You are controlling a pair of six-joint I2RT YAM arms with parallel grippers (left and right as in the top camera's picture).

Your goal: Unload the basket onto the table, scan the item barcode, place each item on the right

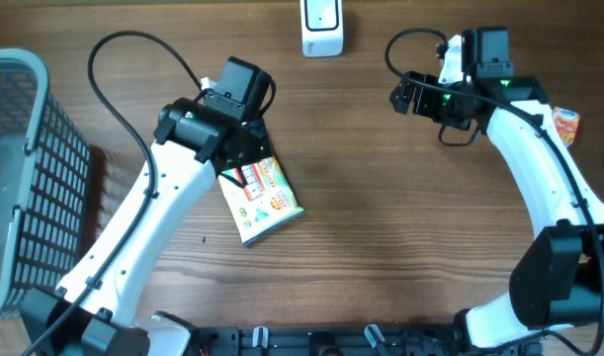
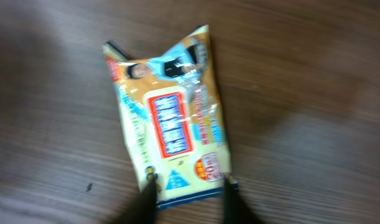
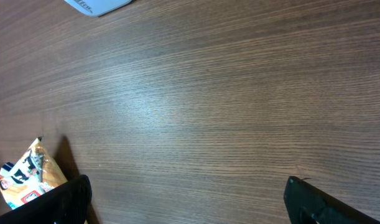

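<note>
Here, a top-down view of a dark wood-grain table [image 1: 400, 247] with two white robot arms. The task's item, a colourful snack packet [image 1: 262, 203], lies flat on the wood, left of the table's middle, printed face up. The left gripper [image 2: 190, 186] is raised above the packet's near, narrow end. Its two dark fingers [image 2: 149, 194] are nearly closed above that end, not touching it, though the wrist view is blurred.

The step in hand looks like taking hold of the packet, which is not yet lifted. Next it would need raising, carrying toward the white scanner [image 1: 321, 28] at the middle of the table's far edge, and turning so the barcode faces it. No barcode shows on the upper face, so it is probably underneath.

The right gripper [image 3: 190, 202] hangs near the far right corner, fingers spread wide, holding nothing. A grey mesh basket [image 1: 25, 178] stands at the left edge and a small orange pack [image 1: 565, 121] lies at the right edge.
</note>
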